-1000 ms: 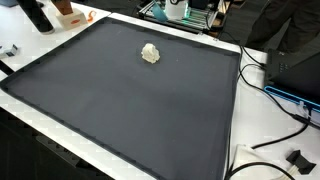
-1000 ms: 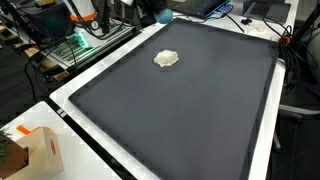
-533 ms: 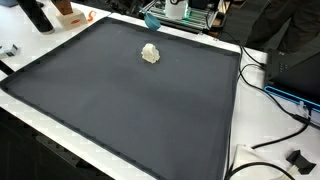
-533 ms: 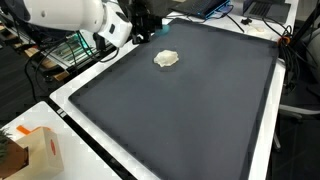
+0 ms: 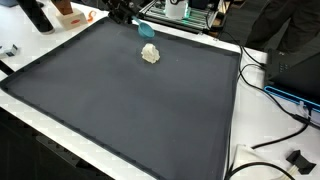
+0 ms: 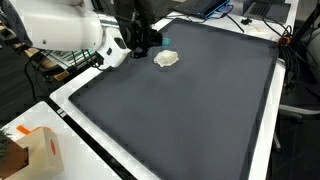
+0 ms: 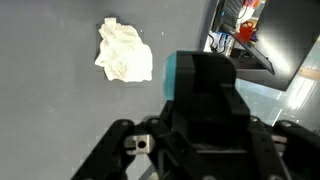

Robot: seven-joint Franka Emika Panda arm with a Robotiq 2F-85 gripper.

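A dark mat covers a white table, black cables and a cardboard box beside it.

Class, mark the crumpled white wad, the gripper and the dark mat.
crumpled white wad (image 7: 124, 52), wrist view, its middle.
gripper (image 7: 198, 72), wrist view, fingertip end.
dark mat (image 5: 130, 110), an exterior view, bare centre.

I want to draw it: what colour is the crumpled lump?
Creamy white. The lump shows best in the wrist view.
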